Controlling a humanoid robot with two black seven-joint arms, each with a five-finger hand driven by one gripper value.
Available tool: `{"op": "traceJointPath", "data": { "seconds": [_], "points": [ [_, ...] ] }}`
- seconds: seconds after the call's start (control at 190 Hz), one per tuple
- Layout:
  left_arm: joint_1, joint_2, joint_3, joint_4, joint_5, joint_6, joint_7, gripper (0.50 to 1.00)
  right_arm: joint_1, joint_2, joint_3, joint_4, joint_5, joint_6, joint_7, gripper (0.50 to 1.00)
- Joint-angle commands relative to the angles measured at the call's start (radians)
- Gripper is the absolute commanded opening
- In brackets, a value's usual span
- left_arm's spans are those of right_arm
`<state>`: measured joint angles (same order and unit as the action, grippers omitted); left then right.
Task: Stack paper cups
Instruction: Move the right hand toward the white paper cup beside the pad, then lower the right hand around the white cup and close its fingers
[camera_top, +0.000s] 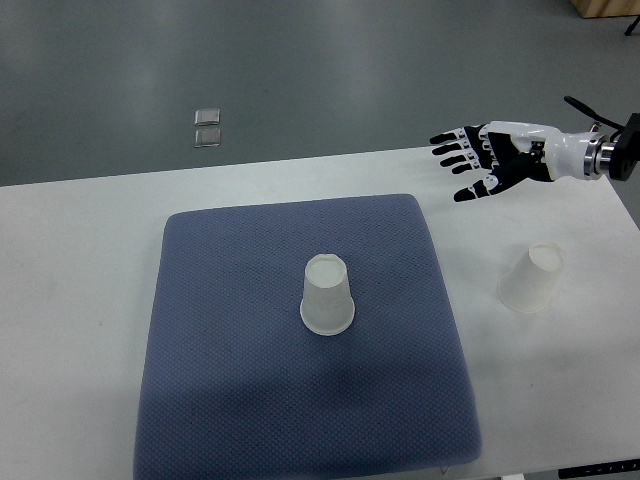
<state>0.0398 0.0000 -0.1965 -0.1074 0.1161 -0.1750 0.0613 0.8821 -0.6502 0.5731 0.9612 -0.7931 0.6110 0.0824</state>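
Note:
A white paper cup (327, 294) stands upside down on the blue-grey cushion mat (230, 380) near its middle. A second white paper cup (532, 278) stands upside down on the white table, right of the mat. My right hand (472, 160) comes in from the right edge and hovers above the table's far right part, fingers spread and holding nothing. It is well above and behind the second cup, not touching it. The left arm is not in view.
The white table (70, 300) carries the mat; its far edge runs across the top of the view, with grey floor beyond. Two small clear square objects (208, 127) lie on the floor.

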Motion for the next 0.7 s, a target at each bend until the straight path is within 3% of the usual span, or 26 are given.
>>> {"op": "traceJointPath", "data": {
  "seconds": [0.0, 0.221, 0.358, 0.537, 0.695],
  "points": [
    [0.000, 0.000, 0.000, 0.000, -0.001, 0.000, 0.000, 1.000, -0.003, -0.038, -0.001, 0.051, -0.161, 0.000, 0.043, 0.926],
    [0.000, 0.000, 0.000, 0.000, -0.001, 0.000, 0.000, 1.000, -0.009, -0.131, -0.041, 0.139, -0.505, 0.000, 0.152, 0.926],
    [0.000, 0.000, 0.000, 0.000, 0.000, 0.000, 0.000, 1.000, -0.011, -0.140, -0.087, 0.142, -0.601, 0.000, 0.165, 0.926],
    [0.000, 0.000, 0.000, 0.000, 0.000, 0.000, -0.001, 1.000, -0.003, -0.193, -0.225, 0.157, -0.640, -0.069, 0.192, 0.926],
    [0.000, 0.000, 0.000, 0.000, 0.000, 0.000, 0.000, 1.000, -0.002, -0.232, -0.318, 0.157, -0.647, -0.189, 0.200, 0.924]
  ]
}}
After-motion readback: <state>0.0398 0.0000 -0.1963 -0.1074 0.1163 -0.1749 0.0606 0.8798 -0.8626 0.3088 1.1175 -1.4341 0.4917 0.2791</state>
